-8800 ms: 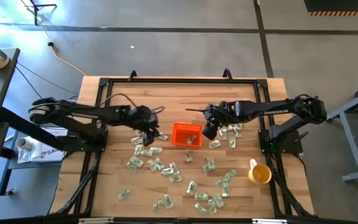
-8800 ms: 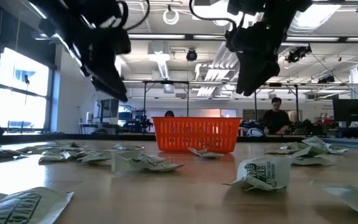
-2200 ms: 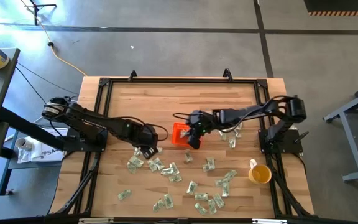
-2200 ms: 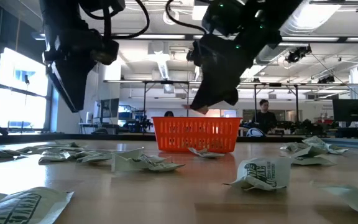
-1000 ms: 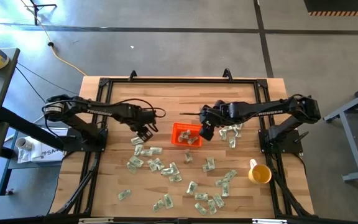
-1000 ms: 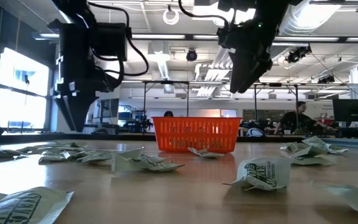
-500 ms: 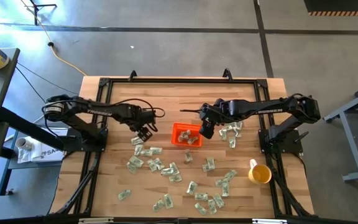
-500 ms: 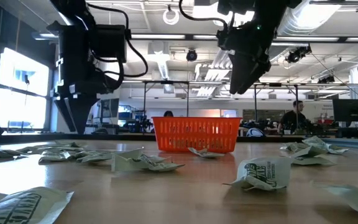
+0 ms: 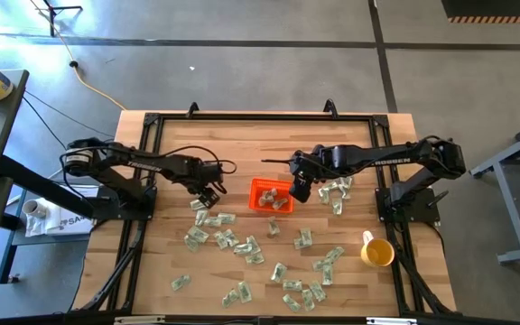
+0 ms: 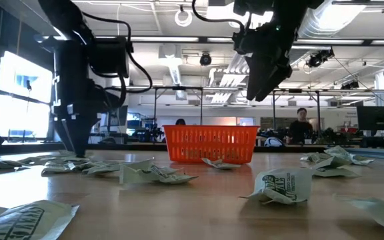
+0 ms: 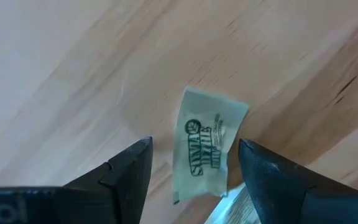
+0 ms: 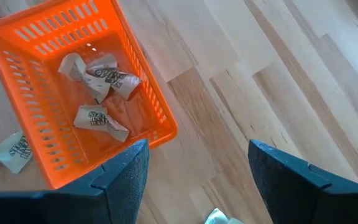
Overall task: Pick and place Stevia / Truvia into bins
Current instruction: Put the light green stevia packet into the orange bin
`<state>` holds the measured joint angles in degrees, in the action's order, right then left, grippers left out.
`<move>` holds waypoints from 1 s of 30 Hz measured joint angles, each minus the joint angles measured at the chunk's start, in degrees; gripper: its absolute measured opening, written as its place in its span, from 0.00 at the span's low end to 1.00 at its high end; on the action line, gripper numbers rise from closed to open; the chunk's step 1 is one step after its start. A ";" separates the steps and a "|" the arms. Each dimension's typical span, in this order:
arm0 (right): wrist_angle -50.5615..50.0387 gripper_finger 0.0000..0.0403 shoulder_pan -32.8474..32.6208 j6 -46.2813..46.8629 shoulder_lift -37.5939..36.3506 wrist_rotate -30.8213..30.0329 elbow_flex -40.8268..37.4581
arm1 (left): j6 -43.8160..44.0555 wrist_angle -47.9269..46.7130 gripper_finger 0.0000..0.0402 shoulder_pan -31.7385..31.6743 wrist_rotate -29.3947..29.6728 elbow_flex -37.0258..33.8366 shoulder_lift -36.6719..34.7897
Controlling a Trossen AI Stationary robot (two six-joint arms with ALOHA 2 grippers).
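Left gripper [image 11: 191,180] stands open and empty directly over one sachet [image 11: 205,146], jaws straddling it, evidently positioned for pickup. Right gripper [image 12: 194,180], open and empty, hangs beside the basket [image 12: 145,102], which holds several sachets.

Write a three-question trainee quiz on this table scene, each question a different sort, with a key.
1. True or false: the orange bin is empty.
2. The left gripper is lined up over: A) a sachet B) the yellow cup C) the bin.
3. Fill in: the right gripper hangs beside the bin with fingers ____.

Key
1. False; several sachets lie inside.
2. A
3. open
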<state>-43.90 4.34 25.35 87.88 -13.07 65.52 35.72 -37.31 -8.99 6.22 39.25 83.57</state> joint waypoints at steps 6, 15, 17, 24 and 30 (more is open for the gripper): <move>-0.01 0.66 -0.31 1.21 0.00 0.55 0.00 | 0.48 1.43 0.56 0.04 -0.19 -0.73 -0.15; -0.04 0.66 -3.71 2.08 -0.14 -2.64 0.00 | 1.19 1.77 0.26 0.02 -0.12 -0.16 0.00; -0.54 0.65 -5.23 3.33 -0.62 -4.88 0.00 | 1.42 2.11 0.21 0.00 -0.88 1.02 0.17; -8.27 0.61 -10.38 10.69 -3.18 -11.90 -0.02 | -0.04 4.17 0.05 0.02 -0.76 10.15 0.11; -16.22 0.59 -11.94 15.97 -4.90 -12.02 -0.02 | -6.01 16.69 0.09 0.02 -1.75 17.53 0.06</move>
<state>-60.12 -7.60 41.32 82.98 -25.10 65.49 29.70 -20.62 -8.97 4.47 56.79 83.63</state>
